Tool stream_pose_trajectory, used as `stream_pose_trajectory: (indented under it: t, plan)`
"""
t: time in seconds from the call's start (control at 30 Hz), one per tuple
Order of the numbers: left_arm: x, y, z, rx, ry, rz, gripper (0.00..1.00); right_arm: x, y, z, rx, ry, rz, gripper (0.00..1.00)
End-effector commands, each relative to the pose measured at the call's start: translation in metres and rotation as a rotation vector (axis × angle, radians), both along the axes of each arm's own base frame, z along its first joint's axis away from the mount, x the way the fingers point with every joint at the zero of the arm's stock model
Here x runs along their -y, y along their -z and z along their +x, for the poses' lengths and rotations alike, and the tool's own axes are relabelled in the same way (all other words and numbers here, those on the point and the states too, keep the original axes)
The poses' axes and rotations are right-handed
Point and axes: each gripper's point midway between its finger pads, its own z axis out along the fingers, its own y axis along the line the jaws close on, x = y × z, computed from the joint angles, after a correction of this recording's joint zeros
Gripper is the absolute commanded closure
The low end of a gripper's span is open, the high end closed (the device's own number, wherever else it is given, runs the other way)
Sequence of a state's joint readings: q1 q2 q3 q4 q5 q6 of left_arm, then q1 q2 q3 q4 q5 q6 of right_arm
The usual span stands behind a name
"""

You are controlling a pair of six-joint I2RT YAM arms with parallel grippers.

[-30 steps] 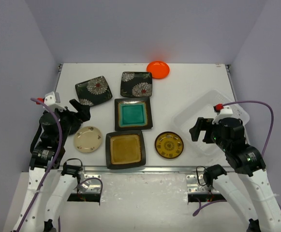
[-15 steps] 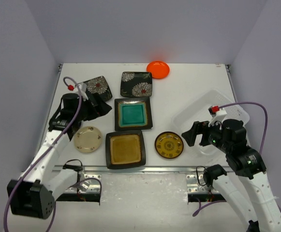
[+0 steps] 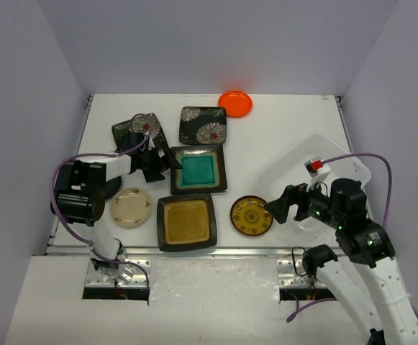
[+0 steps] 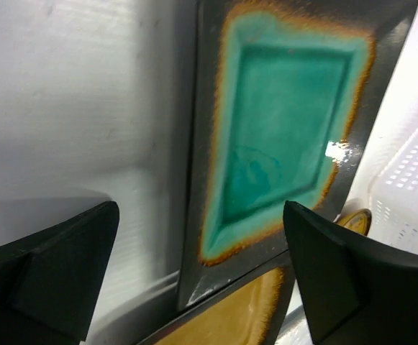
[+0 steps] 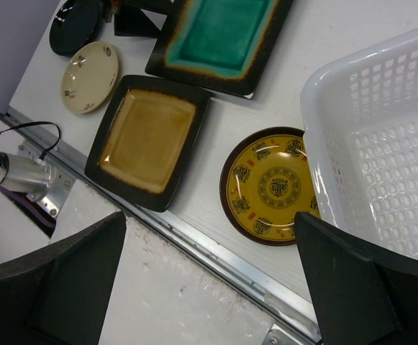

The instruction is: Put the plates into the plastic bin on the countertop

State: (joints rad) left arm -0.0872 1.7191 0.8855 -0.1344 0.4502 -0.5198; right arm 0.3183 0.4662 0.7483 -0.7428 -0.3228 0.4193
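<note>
Top external: left gripper (image 3: pixel 162 162), jaws apart, has swung to the teal-centred plate (image 3: pixel 198 171); right gripper (image 3: pixel 275 205) likewise apart.

The left arm (image 3: pixel 75 194) and right arm (image 3: pixel 352 215) pair black joint housings with white links, each trailing a purple cable (image 3: pixel 370 154); the right carries a small red-and-white block (image 3: pixel 314 166) and, seemingly, tiny green lights (image 3: pixel 316 213).

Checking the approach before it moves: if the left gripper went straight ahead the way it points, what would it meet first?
Probably the dark rim of the teal-centred square plate, straight ahead of the open left gripper. Its height is unclear, so it might skim over the rim instead.
</note>
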Motion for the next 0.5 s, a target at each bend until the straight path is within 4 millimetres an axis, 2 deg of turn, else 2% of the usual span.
stream_pose_trajectory:
  t: [0.0,0.07,0.13,0.27,0.37,0.4,0.43,0.47]
  plan:
    - [0.013,0.002,0.024,0.070,0.071,-0.040,0.12,-0.005,-0.005,-0.001,0.025,-0.027,0.027,0.01]
    - [0.017,0.011,0.024,0.050,0.087,-0.057,0.24,-0.006,-0.004,0.000,0.025,-0.029,0.031,0.01]
    - [0.019,0.021,0.025,0.028,0.096,-0.067,0.42,-0.007,-0.003,0.000,0.020,-0.029,0.034,0.01]
    - [0.018,0.037,0.025,-0.006,0.096,-0.062,0.65,-0.006,-0.003,0.000,0.017,-0.029,0.029,0.01]
    - [0.019,0.043,0.025,-0.019,0.097,-0.064,0.85,-0.005,-0.003,0.000,0.020,-0.023,0.024,0.01]
    - [0.019,0.042,0.025,-0.016,0.094,-0.064,0.96,-0.004,-0.003,0.000,0.021,-0.021,0.023,0.01]
    - [0.018,0.040,0.026,-0.012,0.086,-0.058,1.00,-0.004,-0.002,0.001,0.022,-0.021,0.022,0.01]
    - [0.016,0.038,0.025,-0.008,0.077,-0.051,1.00,-0.005,-0.001,0.001,0.020,-0.021,0.021,0.01]
